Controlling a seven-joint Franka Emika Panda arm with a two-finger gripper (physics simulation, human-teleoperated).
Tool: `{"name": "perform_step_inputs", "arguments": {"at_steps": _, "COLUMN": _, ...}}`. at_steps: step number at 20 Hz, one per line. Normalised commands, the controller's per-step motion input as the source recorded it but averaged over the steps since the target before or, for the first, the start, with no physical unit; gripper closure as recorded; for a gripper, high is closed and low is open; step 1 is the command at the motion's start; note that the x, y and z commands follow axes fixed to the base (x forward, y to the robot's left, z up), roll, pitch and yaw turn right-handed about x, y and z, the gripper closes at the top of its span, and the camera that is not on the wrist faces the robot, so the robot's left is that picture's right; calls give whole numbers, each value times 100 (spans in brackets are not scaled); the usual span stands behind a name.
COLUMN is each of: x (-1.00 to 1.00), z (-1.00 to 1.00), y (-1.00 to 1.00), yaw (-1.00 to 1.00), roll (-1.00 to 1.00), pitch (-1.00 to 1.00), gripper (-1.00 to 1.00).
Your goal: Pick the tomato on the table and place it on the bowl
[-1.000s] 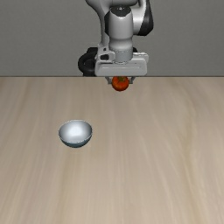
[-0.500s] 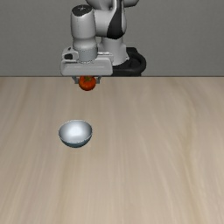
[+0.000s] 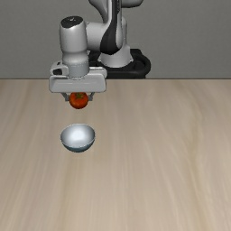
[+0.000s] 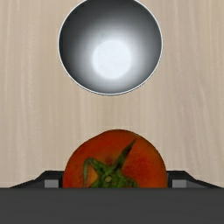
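Observation:
A red tomato [image 3: 79, 100] with a green stalk hangs in the air, with my gripper [image 3: 79, 97] shut on it. It hovers just above and slightly behind the small silver bowl [image 3: 78, 138], which stands on the wooden table at the exterior view's left. In the wrist view the tomato [image 4: 115, 164] sits between my fingers, and the round bowl [image 4: 110, 45] lies beyond it with nothing inside.
The light wooden table [image 3: 162, 162] stretches wide around the bowl. The robot's dark base [image 3: 131, 65] stands at the far edge, behind the gripper.
My arm has carried the tomato toward the exterior view's left and lower, from the table's middle back to a spot behind the bowl. The bowl has stayed put.

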Motion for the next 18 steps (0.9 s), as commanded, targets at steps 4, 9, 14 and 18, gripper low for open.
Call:
{"name": "perform_step_inputs", "arguments": {"at_steps": 4, "x": 100, "z": 0, "y": 0, "yaw": 0, "roll": 0, "pitch": 0, "gripper": 100}}
{"name": "perform_step_inputs", "arguments": {"at_steps": 9, "x": 60, "z": 0, "y": -20, "yaw": 0, "roll": 0, "pitch": 0, "gripper": -100}}
{"name": "perform_step_inputs", "arguments": {"at_steps": 14, "x": 0, "z": 0, "y": 0, "yaw": 0, "roll": 0, "pitch": 0, "gripper": -100}}
{"name": "perform_step_inputs", "arguments": {"at_steps": 18, "x": 0, "z": 0, "y": 0, "yaw": 0, "roll": 0, "pitch": 0, "gripper": -100}}
